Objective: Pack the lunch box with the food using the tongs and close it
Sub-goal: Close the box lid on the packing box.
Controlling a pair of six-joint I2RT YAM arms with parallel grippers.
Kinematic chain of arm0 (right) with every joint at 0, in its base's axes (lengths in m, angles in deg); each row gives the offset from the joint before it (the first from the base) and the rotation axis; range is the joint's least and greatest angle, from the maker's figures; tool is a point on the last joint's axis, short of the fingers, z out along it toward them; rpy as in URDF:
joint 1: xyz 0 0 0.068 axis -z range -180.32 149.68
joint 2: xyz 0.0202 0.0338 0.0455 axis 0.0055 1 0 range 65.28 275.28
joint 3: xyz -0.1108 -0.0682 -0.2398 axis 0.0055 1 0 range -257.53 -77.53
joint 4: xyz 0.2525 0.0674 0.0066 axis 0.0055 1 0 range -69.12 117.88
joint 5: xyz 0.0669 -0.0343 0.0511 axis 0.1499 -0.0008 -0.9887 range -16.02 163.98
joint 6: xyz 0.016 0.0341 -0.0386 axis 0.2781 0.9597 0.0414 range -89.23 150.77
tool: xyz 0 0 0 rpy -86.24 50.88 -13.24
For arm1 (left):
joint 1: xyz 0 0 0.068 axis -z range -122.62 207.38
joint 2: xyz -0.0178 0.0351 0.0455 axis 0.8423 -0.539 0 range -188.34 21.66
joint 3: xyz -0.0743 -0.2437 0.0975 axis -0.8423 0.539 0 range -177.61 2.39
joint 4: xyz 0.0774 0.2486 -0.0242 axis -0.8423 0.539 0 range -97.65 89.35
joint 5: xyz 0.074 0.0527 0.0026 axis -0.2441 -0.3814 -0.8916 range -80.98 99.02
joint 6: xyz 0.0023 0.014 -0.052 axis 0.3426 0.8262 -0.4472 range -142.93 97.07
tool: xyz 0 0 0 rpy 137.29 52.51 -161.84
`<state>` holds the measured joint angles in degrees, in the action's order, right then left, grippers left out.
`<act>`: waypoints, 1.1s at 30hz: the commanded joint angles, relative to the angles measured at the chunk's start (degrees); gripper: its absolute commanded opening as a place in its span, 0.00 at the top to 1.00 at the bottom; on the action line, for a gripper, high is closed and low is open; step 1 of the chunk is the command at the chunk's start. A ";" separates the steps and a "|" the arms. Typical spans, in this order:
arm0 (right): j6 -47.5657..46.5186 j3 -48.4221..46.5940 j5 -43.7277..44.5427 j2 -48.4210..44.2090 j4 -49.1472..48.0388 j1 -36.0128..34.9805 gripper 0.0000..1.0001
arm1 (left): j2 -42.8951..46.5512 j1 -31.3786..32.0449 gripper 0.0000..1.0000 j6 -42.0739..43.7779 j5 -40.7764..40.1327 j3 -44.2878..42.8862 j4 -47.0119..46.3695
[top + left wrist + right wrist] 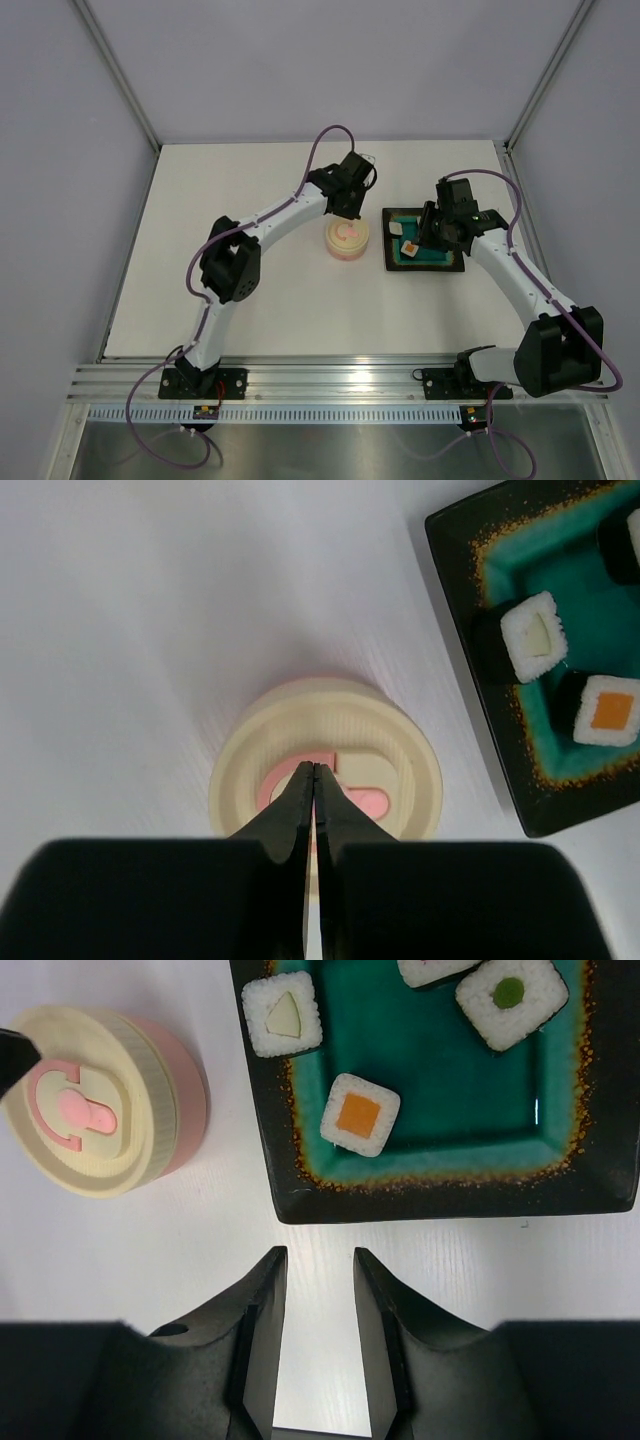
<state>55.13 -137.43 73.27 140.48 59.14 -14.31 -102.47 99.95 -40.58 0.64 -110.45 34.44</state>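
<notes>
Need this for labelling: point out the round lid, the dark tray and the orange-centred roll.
round lid (78, 1110), right wrist view, on the pink latch at its centre.
dark tray (450, 1100), right wrist view, on its bare teal floor.
orange-centred roll (359, 1114), right wrist view, on the orange filling.

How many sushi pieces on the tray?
4 on the tray: pale-centred piece at left, orange-centred piece nearer the front rim, green-centred piece top right, cropped piece at the top edge. More may lie beyond the frame.
</notes>
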 commanded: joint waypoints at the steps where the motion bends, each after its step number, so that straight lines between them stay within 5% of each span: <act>1: 0.60 -1.01 0.01 -1.37 -0.38 -0.33 0.60 | -4.09 -0.03 1.00 -0.72 0.65 -2.65 -3.50; 6: 0.78 -0.39 -0.08 -1.72 -0.38 -0.33 0.60 | -7.26 0.06 1.00 -1.86 1.53 -1.87 -2.36; 20: 1.22 -0.13 -0.08 -2.25 -0.82 -0.33 0.59 | 7.49 0.06 1.00 -0.19 -1.81 4.20 -4.38; 33: 1.66 -0.04 -0.34 -1.46 -1.17 -0.33 0.59 | 7.07 0.15 1.00 -2.30 5.21 14.92 -8.33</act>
<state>56.29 -137.06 73.23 140.02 59.20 -14.31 -94.67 99.97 -42.04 2.56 -98.65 28.49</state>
